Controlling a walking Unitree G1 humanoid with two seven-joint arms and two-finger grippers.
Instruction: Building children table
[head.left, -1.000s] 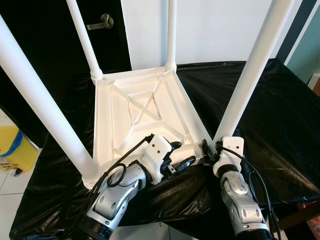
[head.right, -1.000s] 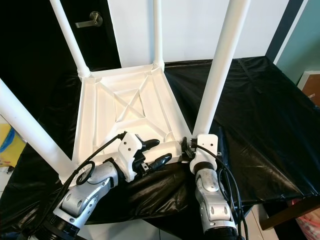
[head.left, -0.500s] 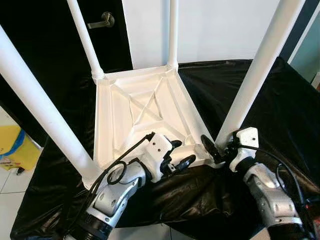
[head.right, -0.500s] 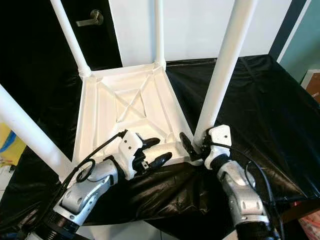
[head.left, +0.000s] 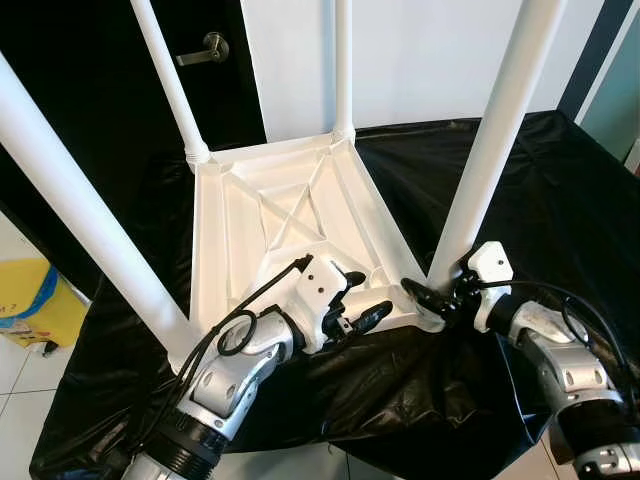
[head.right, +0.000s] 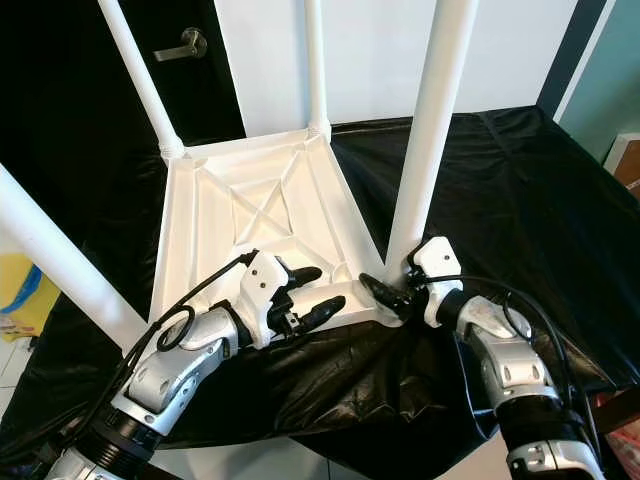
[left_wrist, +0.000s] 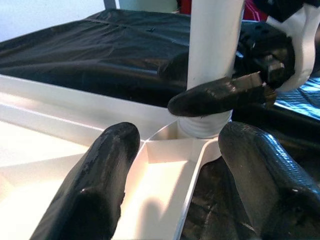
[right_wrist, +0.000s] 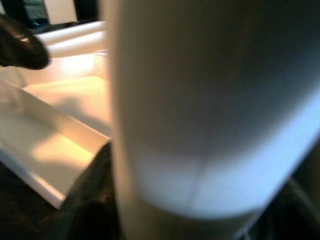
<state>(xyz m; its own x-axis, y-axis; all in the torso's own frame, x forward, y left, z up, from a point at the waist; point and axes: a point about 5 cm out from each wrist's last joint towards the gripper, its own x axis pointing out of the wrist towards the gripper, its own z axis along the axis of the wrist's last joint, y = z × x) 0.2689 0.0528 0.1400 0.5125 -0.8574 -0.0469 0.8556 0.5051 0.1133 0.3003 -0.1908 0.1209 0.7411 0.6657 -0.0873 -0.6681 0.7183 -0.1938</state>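
The right gripper (head.left: 437, 297) is clamped around the base of the near-right table leg (head.left: 492, 140), one black finger crossing the front of the leg just above its socket. The left wrist view shows that finger (left_wrist: 215, 96) pressed against the leg from the side, which the head views show less plainly; the right wrist view is mostly blurred white leg (right_wrist: 200, 115), very close.

The left gripper (head.left: 358, 301) has its fingers spread wide, straddling the near edge of the white children's table (head.left: 290, 225) and gripping nothing. One finger (left_wrist: 97, 175) sits inside the ribbed underside, the other outside the rim over the cloth.

The table lies upside down on a black plastic-covered surface (head.left: 560, 220), four legs pointing up. The held leg is at 4 o'clock from the tabletop's centre, the left gripper at 6 o'clock. A dark door with a lever handle (head.left: 203, 47) stands at 11 o'clock.
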